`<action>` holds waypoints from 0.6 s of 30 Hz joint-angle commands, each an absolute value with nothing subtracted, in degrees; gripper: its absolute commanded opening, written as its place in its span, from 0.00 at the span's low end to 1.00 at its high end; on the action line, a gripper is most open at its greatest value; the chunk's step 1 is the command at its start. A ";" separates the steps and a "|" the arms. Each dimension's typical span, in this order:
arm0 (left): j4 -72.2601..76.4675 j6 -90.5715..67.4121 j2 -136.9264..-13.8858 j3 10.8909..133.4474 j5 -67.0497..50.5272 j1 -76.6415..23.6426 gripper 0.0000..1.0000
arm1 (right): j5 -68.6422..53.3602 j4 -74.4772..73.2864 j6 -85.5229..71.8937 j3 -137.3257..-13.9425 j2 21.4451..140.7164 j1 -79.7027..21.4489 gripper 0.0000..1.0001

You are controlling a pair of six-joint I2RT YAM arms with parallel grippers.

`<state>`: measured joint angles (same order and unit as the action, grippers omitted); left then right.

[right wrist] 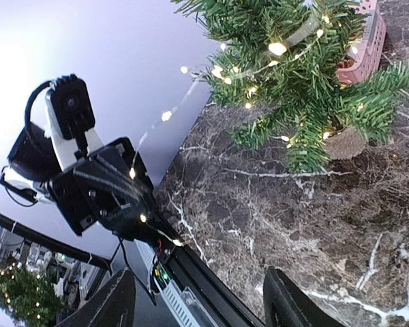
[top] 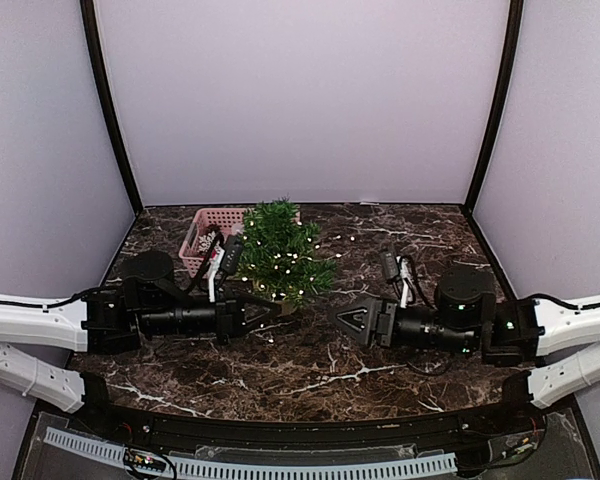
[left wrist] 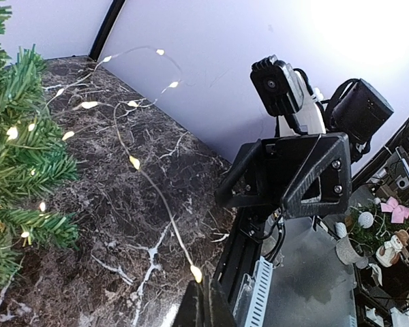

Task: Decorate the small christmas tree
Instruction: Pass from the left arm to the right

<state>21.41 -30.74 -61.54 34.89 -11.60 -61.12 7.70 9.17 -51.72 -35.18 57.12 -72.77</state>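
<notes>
Small green bushy christmas tree stands upright in its tan pot, with a pink plastic basket just behind-left of it. Left gripper, near side of the tree, is pinched tight on a thin fairy-light wire. Right gripper, right of the tree, has its jaws wide and empty. Risk: a taut wire could tip the light tree or snag its branches.

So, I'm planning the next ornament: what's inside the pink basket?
A white snowflake ornament lies in the pink basket, with a red ornament beside it. The small christmas tree hides its right end.
</notes>
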 commanded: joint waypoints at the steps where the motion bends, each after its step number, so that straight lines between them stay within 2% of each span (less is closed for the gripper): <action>1: 26.99 -32.10 -64.56 37.00 -7.93 -63.47 0.00 | 18.43 18.39 -57.05 -40.52 63.34 -75.87 0.65; 6: 27.23 -31.27 -66.98 38.51 -8.40 -65.60 0.00 | 19.71 18.68 -57.44 -44.88 69.99 -75.96 0.62; 15: 27.80 -30.76 -68.42 39.11 -9.25 -66.18 0.00 | 16.55 20.59 -56.95 -47.70 74.74 -75.96 0.43; 18: 27.86 -30.76 -68.62 39.11 -9.58 -66.26 0.00 | 16.92 20.46 -56.11 -48.70 75.66 -75.94 0.40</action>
<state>25.87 -31.27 -68.49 37.56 -9.08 -65.87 16.64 17.21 -57.12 -46.09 74.74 -75.50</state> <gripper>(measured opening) 0.011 0.419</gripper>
